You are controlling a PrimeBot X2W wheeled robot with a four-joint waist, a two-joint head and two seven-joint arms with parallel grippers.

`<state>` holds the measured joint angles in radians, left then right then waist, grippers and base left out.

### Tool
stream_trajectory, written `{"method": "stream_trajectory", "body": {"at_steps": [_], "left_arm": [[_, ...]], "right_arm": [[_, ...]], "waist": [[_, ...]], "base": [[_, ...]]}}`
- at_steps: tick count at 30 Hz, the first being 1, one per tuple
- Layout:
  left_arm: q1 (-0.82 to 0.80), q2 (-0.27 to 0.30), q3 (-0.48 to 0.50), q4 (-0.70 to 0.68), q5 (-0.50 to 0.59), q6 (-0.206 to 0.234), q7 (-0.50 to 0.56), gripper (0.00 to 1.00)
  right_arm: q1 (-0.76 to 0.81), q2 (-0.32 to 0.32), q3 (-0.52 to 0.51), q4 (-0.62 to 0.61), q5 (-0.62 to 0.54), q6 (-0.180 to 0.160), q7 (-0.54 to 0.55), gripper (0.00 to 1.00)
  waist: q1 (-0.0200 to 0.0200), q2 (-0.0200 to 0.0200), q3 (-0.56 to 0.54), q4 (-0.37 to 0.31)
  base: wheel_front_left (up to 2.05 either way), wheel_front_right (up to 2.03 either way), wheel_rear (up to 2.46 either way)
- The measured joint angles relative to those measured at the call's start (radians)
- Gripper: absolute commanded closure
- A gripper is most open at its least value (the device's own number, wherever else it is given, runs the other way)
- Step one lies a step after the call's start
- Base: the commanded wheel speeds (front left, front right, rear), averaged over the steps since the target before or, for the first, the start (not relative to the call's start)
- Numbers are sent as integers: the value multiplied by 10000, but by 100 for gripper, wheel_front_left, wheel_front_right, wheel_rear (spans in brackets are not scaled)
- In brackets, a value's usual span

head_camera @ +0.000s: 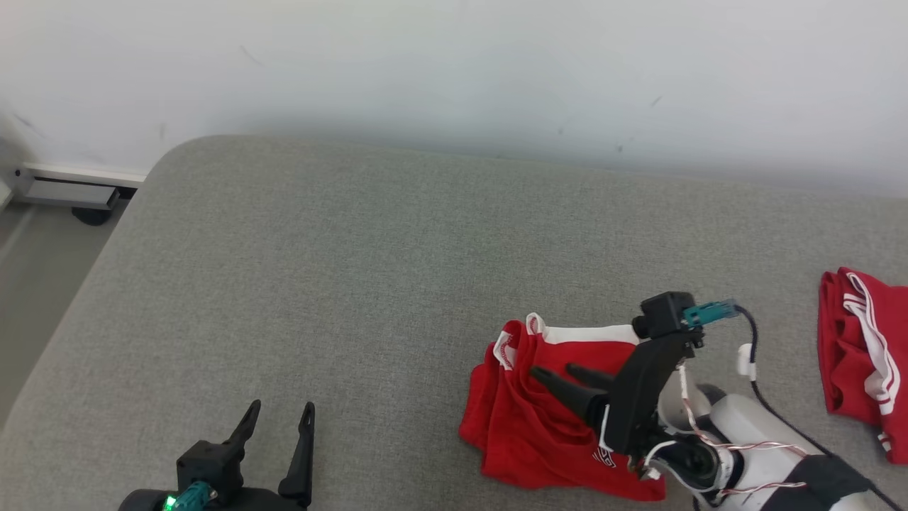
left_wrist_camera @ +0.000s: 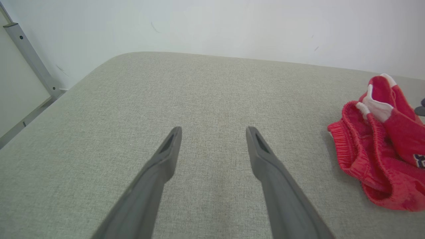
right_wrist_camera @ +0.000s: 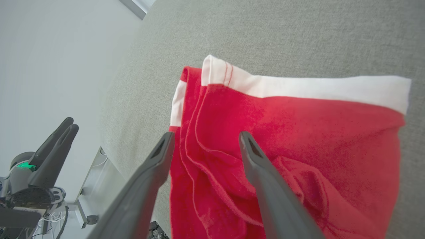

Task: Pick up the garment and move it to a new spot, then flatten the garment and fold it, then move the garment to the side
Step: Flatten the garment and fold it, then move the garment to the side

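Crumpled red knit garment with white trim (head_camera: 525,426) lies at the grey woven pad's (head_camera: 340,284) near right. Flattening, folding and the side move remain, I judge. Right end effector (right_wrist_camera: 206,134) hangs there, fingers apart; left end effector (left_wrist_camera: 214,129), near left, is spread too.

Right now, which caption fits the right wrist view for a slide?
Open right gripper over the rumpled red garment on the grey surface.

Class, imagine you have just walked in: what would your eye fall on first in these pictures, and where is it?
The bright red garment with white trim lies crumpled on the grey cushion, right of centre, with the right hand open just over it. A second red garment lies at the far right edge, and the left hand sits open at the lower left.
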<state>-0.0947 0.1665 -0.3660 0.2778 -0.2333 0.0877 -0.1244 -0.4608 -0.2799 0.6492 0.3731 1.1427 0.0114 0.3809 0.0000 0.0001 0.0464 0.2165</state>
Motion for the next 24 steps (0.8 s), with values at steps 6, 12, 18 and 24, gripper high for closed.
{"method": "stream_trajectory", "body": {"at_steps": [6,12,18,24], "left_arm": [[66,82,52,-13,-46,2,-52,0],[86,192,105,-92,-46,10,-96,0],[81,186,56,-127,-42,12,-96,0],[11,119,-38,-150,-33,12,-94,0]], "right_arm": [[176,-943,-552,-617,-205,12,-577,0],[667,-1626,-840,-859,-474,-255,-920,0],[955,-1820,-780,-842,-558,-424,-943,0],[973,-1678,-698,-449,-518,-558,-679,0]], "waist": [[0,0,-72,-251],[-2,0,-35,-503],[-2,0,37,-550],[-1,0,74,-449]], "base": [[0,0,0],[0,0,0],[0,0,0],[0,0,0]]}}
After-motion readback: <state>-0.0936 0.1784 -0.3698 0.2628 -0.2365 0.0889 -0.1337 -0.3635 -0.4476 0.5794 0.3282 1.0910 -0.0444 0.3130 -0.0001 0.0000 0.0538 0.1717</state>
